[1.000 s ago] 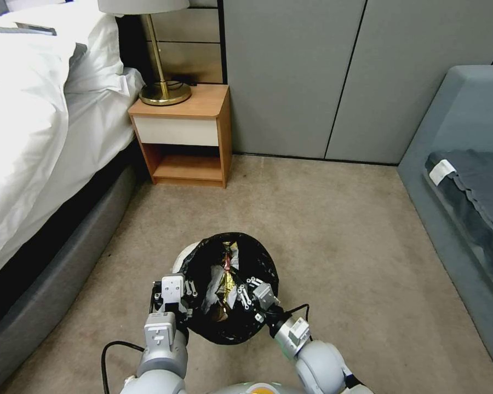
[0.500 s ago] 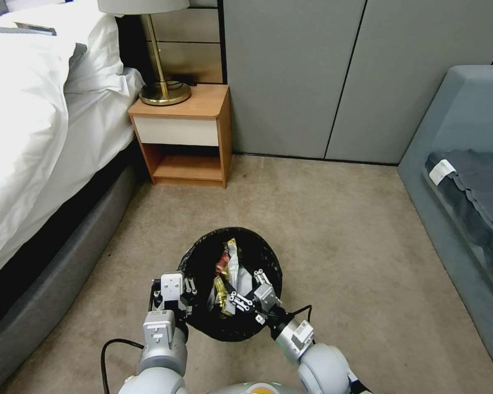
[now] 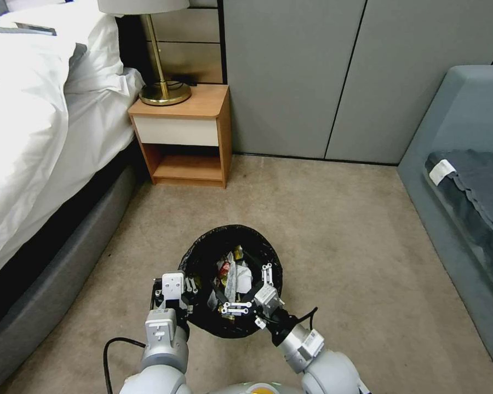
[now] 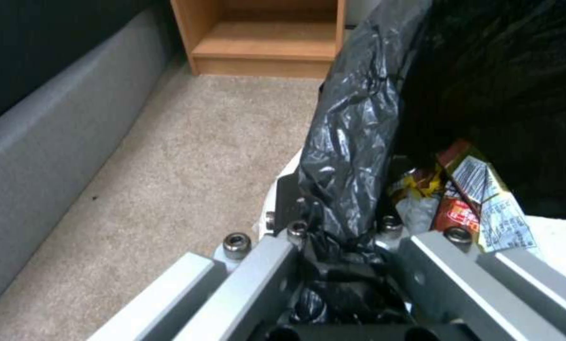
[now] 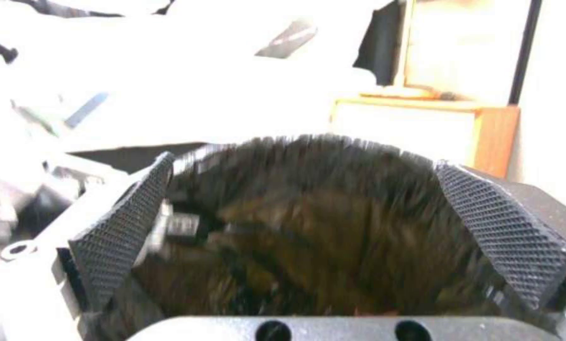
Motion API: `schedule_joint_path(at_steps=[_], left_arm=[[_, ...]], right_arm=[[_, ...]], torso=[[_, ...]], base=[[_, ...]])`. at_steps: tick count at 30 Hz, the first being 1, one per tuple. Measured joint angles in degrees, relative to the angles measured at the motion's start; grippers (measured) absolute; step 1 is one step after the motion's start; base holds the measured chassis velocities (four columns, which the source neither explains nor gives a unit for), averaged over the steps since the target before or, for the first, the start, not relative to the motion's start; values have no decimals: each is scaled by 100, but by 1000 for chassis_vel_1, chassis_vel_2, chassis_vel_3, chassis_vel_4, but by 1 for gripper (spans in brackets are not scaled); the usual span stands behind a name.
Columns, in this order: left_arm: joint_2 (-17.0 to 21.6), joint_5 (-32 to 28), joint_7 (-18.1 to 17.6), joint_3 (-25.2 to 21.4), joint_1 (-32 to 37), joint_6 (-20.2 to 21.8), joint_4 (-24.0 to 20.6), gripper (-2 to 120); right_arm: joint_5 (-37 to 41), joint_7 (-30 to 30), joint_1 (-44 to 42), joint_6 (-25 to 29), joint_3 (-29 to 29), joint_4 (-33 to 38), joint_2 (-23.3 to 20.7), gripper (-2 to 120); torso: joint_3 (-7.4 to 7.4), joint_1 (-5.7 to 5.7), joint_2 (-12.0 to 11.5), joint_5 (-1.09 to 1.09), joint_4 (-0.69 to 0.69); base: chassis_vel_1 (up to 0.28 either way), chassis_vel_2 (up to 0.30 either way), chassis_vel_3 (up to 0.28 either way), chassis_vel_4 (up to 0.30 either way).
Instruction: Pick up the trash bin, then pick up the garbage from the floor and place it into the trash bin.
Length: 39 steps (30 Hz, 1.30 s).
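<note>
The trash bin (image 3: 200, 261), lined with a black bag, is just in front of me held up off the beige floor (image 3: 334, 230). My left gripper (image 3: 186, 287) is shut on the bin's near-left rim; in the left wrist view the bag's folded edge (image 4: 343, 189) is pinched between the fingers. My right gripper (image 3: 249, 288) hangs open over the bin's near-right side with nothing in it, and its textured pads (image 5: 121, 227) are spread wide. Garbage (image 3: 231, 272), red-and-yellow wrappers and white paper, lies inside the bin, and the left wrist view shows the wrappers (image 4: 475, 192) close up.
A wooden nightstand (image 3: 183, 131) with a brass lamp (image 3: 164, 90) stands against the far wall. A white-covered bed (image 3: 27, 137) with a grey base runs along the left. A grey upholstered seat (image 3: 465, 180) borders the right. Open carpet lies between them.
The right gripper has opened and let go of the wrappers, which now lie inside the bin. Its wrist has drawn back slightly toward me. The left gripper keeps its hold on the rim.
</note>
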Motion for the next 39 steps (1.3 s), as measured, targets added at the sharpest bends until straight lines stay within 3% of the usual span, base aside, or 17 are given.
schedule_joint_path(at_steps=[11,15,17,22,39], left_arm=[[11,-3,2,-58,5,0,70,0],[24,-29,2,-119,21,-8,83,0],[34,-95,0,-144,40,-10,72,0],[48,-130,1,-136,21,17,9,0],[60,-146,1,-198,58,45,-139,0]], right_arm=[[-71,350,-287,96,333,801,75,100],[-411,1007,-535,237,622,1191,285,100],[-612,1683,-860,249,867,1396,445,100],[-605,2183,-1004,422,1182,1076,522,100],[-566,2157,-766,280,1263,904,484,100]], torso=[[0,0,0,1,1],[0,0,0,1,1],[0,0,0,0,0],[0,-1,0,0,0],[0,-1,0,0,0]], base=[[0,0,0,0],[0,0,0,0],[0,0,0,0],[0,0,0,0],[39,35,39,36]])
